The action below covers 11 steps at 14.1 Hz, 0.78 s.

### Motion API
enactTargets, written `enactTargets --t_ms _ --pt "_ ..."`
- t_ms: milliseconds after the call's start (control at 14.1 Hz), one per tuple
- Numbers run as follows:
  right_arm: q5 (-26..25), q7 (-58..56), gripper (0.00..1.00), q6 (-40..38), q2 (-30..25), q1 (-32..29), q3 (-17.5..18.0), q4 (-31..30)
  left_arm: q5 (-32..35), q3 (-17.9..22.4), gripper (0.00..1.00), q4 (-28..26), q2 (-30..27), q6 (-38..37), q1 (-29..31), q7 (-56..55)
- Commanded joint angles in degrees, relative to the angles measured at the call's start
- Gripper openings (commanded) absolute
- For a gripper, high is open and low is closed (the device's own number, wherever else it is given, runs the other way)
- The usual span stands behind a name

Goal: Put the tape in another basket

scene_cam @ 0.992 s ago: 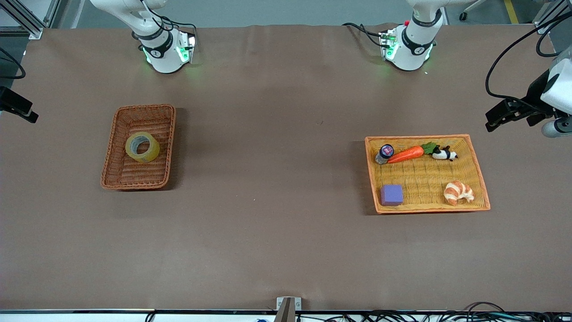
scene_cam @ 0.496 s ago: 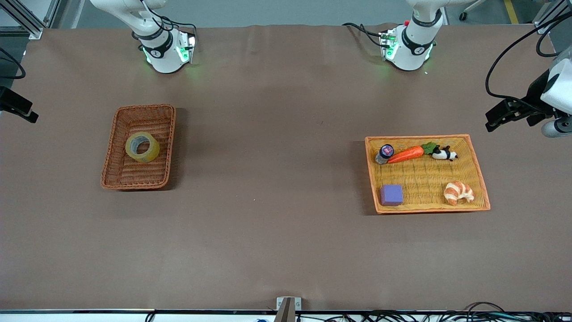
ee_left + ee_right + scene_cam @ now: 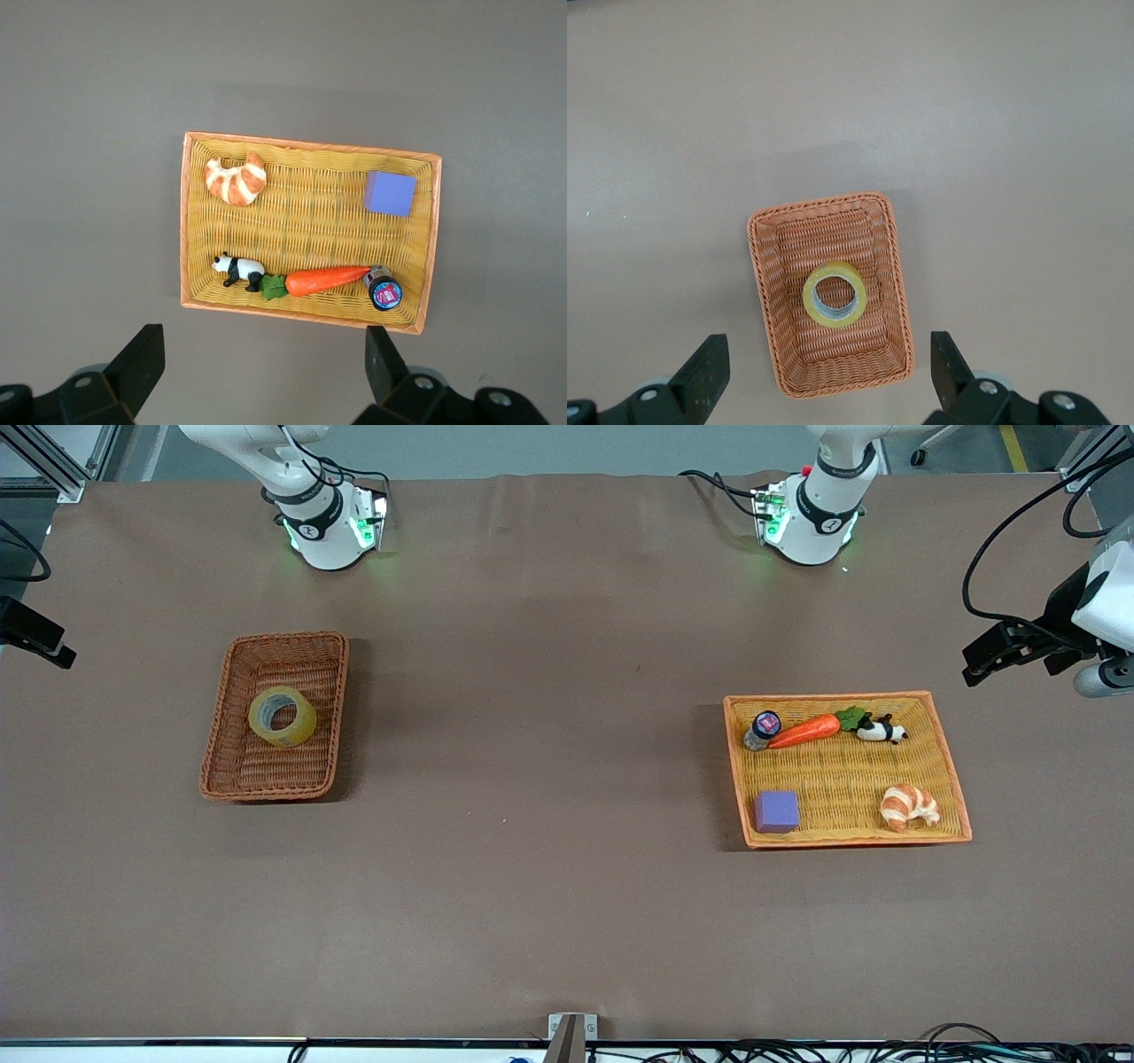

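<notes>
The tape [image 3: 297, 735], a yellowish ring, lies flat in the dark reddish-brown basket [image 3: 213, 755] toward the right arm's end of the table. In the right wrist view the tape [image 3: 834, 268] sits mid-basket [image 3: 757, 266]. My right gripper [image 3: 828, 372] hangs high over one short end of that basket, open and empty. My left gripper [image 3: 261, 367] is open and empty, high over bare table just off the long edge of the orange-yellow tray [image 3: 310, 177] beside the carrot. Both grippers show in the front view.
The orange-yellow tray [image 3: 842, 700] toward the left arm's end holds a croissant [image 3: 908, 806], a purple block [image 3: 776, 811], a carrot [image 3: 804, 731], a panda toy [image 3: 879, 731] and a small bottle [image 3: 762, 729]. My black grippers hang at both table ends [image 3: 1010, 646].
</notes>
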Motion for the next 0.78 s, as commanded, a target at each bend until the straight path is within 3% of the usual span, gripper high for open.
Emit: enactTargets --t_ms 0,709 --pt "0.4 0.3 1.0 0.3 -1.1 0.0 0.0 -1.4 -0.5 -0.2 1.0 -1.0 -1.1 0.8 0.4 0.6" --pt "0.4 0.2 1.0 0.3 -1.1 0.0 0.0 -1.3 -1.2 -0.2 1.0 1.8 1.7 0.6 -0.3 0.8"
